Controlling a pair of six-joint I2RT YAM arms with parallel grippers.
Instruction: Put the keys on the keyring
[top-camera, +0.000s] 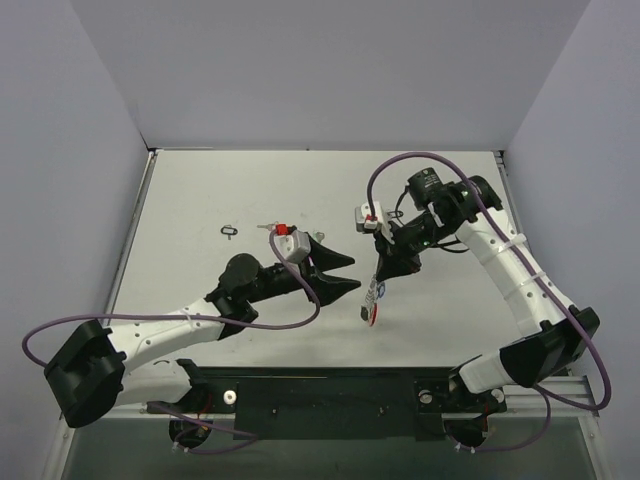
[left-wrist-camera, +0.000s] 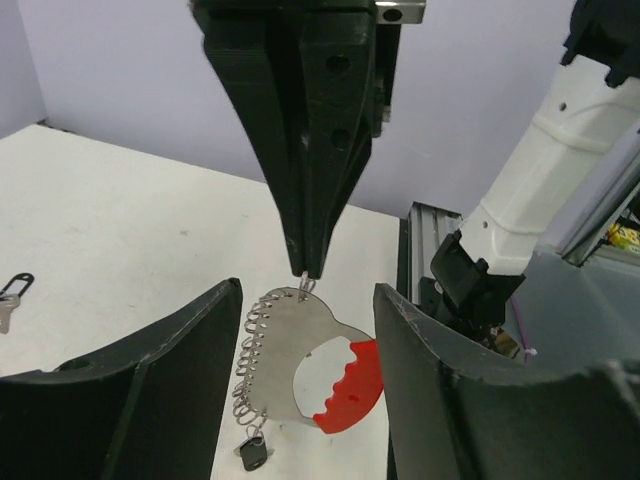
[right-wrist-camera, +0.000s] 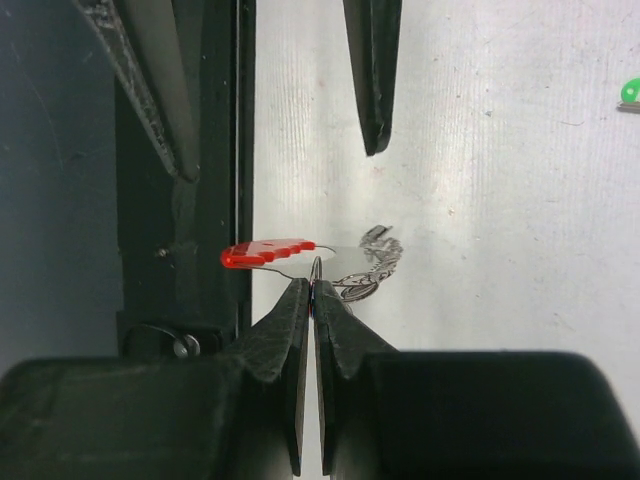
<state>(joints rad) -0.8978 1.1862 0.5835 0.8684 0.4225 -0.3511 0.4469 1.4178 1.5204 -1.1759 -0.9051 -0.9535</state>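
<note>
Keyring (left-wrist-camera: 285, 340) hangs from the right claw (right-wrist-camera: 314, 292), whose two fingers are pressed together on the thin wire loop at the top of the ring, pinching it at their very tips. In the left wrist view that claw reaches down from above and the ring dangles right under it, its flat silver plate facing the camera. A beaded coil (left-wrist-camera: 248, 350) runs down the plate's left edge; a red curved tag (left-wrist-camera: 352, 395) sits at its lower right; a small black-tagged key (left-wrist-camera: 252, 453) hangs at the bottom of the coil. The ring's lower end hangs clear of the table (top-camera: 250, 180).

The left claw (top-camera: 354, 273) is spread wide, and in its own view one finger stands on either side of the ring. The top view puts its tips just beside the ring, on the ring's left; the right wrist view shows bare table between the nearer tip and the silver plate, so the two are apart.

Farther out, a key with a black loop tag (top-camera: 229, 231) lies on the white table, well apart from both claws, off to the left. A green tag (right-wrist-camera: 630, 92) lies on the table at the right edge of the right wrist view, also well away from the ring; its key is cut off by the frame.
</note>
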